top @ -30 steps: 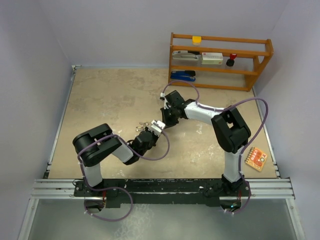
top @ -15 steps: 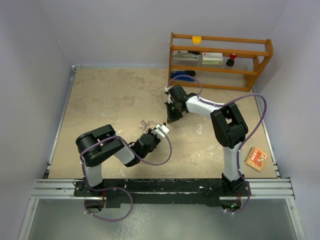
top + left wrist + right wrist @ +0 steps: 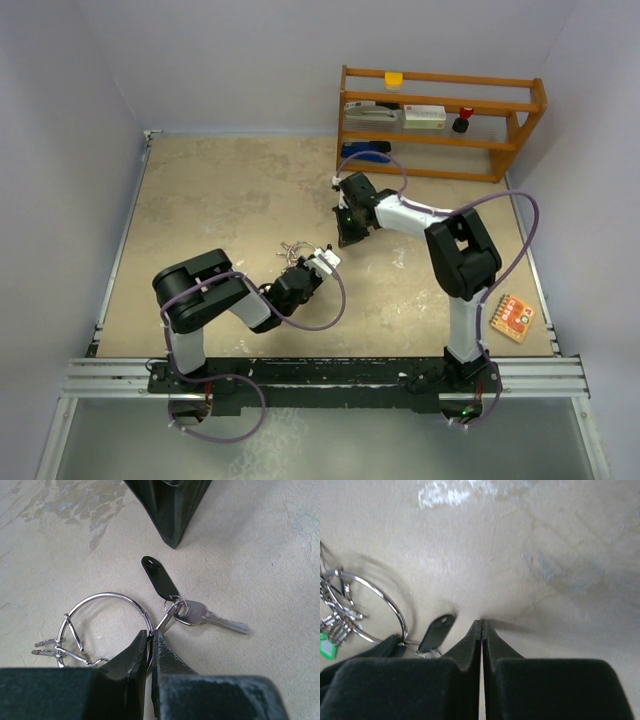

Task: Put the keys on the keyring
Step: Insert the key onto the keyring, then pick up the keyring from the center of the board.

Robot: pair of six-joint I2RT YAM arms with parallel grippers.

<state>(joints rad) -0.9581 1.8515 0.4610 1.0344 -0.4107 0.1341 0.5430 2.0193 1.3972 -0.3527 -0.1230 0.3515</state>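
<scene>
The keyring (image 3: 105,595), a round silver wire ring, lies on the beige table. My left gripper (image 3: 150,636) is shut on its near edge. A silver key (image 3: 210,617) with a black tag (image 3: 160,577) hangs from a small ring at the pinch point. More small keys (image 3: 47,647) sit on the ring's left side. My right gripper (image 3: 481,622) is shut and empty, its tip on the table just beyond the black tag (image 3: 437,631). The right wrist view also shows the keyring (image 3: 403,628) and a green key head (image 3: 324,647). In the top view the keyring (image 3: 293,246) lies at the left gripper's tip, on the side away from the right gripper (image 3: 346,238).
A wooden shelf (image 3: 440,120) with a stapler and small items stands at the back right. An orange card (image 3: 512,317) lies near the right edge. Walls close in the table on the left, back and right.
My right gripper has drawn back from the left gripper toward the rear right. The left gripper keeps its hold on the keyring and has shifted slightly.
</scene>
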